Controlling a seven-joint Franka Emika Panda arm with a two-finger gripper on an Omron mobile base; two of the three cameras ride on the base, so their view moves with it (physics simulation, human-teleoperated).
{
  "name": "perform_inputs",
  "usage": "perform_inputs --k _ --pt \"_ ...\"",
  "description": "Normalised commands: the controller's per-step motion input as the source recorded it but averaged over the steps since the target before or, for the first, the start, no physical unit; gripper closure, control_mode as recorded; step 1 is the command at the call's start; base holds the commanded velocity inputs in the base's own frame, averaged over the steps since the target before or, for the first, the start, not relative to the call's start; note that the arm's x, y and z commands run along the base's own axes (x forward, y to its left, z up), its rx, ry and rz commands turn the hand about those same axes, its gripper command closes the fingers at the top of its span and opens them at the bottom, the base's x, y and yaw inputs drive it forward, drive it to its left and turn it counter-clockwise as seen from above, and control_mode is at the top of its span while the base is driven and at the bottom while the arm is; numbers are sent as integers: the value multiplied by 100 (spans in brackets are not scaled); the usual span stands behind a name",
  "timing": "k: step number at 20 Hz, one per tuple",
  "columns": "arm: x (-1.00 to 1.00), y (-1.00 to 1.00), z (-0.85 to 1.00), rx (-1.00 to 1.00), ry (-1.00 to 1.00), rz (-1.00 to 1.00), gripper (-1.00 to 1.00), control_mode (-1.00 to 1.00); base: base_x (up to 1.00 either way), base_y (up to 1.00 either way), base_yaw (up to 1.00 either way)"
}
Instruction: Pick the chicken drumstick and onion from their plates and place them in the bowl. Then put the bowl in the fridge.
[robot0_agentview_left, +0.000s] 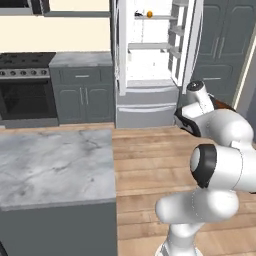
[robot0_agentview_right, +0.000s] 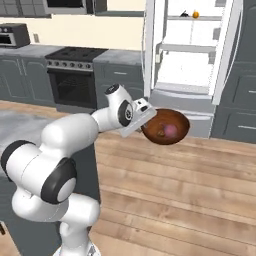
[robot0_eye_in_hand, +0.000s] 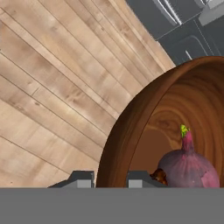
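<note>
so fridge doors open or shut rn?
Open: the fridge shows its white shelves, doors swung aside. The gripper holds the bowl.

The bowl (robot0_eye_in_hand: 144, 122) looks like turned wood, reddish-brown with darker rings of grain inside and a smooth, faintly glossy wall. In it the onion (robot0_eye_in_hand: 189, 168) has a satiny purple skin, finely streaked, with a small green sprout at its top. The floor (robot0_eye_in_hand: 57, 87), across the left of the hand view, is pale wooden planking, matt, with visible grain and dark seams. The surface (robot0_agentview_left: 55, 165) at the lower left of the left base view is grey-veined marble, smooth and dull. The fridge (robot0_agentview_right: 192, 55) at upper right has plain white doors and a bright white, plastic-looking inside. The arm's shells are glossy white with dark joints
</note>
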Motion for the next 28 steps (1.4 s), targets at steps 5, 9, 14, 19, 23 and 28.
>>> perform_inputs --k 5,9,14,19,23,28 --pt "0 0 0 0 0 0 100 100 57 -53 15" --pt "0 0 0 0 0 0 100 100 55 -55 14" --pt "0 0 0 0 0 0 100 100 54 -53 16" --pt "0 0 0 0 0 0 100 100 52 -53 16" --pt "0 0 0 0 0 0 100 100 48 -55 15" --pt "0 0 0 0 0 0 100 100 46 -54 15"
